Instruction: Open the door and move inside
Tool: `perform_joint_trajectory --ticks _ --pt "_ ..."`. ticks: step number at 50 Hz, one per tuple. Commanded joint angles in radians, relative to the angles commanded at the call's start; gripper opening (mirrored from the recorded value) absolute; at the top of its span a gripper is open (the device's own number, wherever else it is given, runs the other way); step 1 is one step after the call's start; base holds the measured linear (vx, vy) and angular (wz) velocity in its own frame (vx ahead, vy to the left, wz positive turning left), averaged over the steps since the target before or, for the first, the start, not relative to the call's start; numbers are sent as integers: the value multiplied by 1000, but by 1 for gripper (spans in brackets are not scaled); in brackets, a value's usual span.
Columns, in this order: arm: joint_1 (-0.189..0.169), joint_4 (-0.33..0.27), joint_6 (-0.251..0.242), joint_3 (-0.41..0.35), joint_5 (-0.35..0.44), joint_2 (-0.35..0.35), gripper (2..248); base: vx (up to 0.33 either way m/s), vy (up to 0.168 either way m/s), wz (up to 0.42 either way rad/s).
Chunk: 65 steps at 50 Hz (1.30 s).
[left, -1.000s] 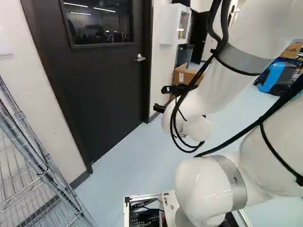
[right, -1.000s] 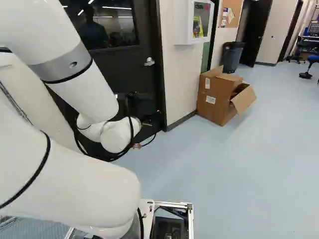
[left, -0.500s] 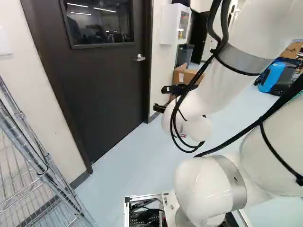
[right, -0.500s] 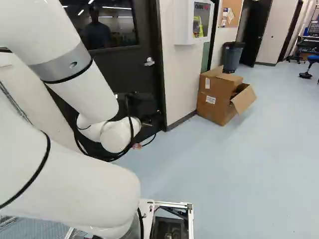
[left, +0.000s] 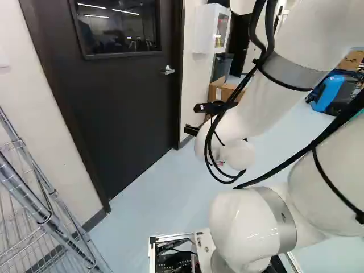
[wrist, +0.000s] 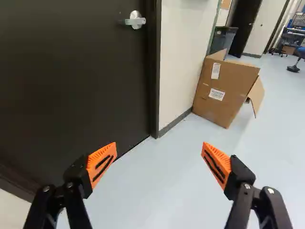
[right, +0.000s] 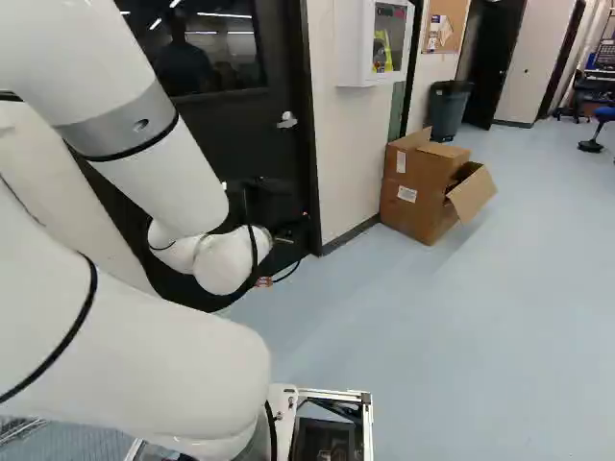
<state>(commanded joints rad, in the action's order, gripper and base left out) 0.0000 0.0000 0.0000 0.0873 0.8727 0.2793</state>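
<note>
Door (left: 128, 114), flat, dark and matt, sits shut in its dark frame (wrist: 153, 71), left of the middle in the left base view. A glossy rectangular window (left: 118, 25) is set into its upper part, with pale streaks of light reflected on the pane. The shiny metal handle (left: 168, 70), a bar on a rounded plate, sits near the door's edge beside the frame. The black gripper (left: 191, 130) has its jaws spread wide, nothing between them; the orange pads (wrist: 102, 162) are ribbed and wedge-shaped, and the handle lies ahead, well apart. The arm (left: 242, 227) is smooth, glossy white and rounded, with black cables looped along it.

Past the frame, a brown cardboard box (right: 413, 206), flaps open and white labels on its side, rests on the smooth pale-blue floor (right: 432, 336) by the foot of the white wall (right: 346, 144). A boxy white cabinet (right: 354, 48) hangs above. Thin metal rods and mesh form the wire rack (left: 25, 196) at the left of the left base view.
</note>
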Motion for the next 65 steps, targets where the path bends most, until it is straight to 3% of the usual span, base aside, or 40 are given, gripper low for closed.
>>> perform_joint_trajectory --ticks 65 --pt "0 0 0 0 0 0 247 152 -37 19"
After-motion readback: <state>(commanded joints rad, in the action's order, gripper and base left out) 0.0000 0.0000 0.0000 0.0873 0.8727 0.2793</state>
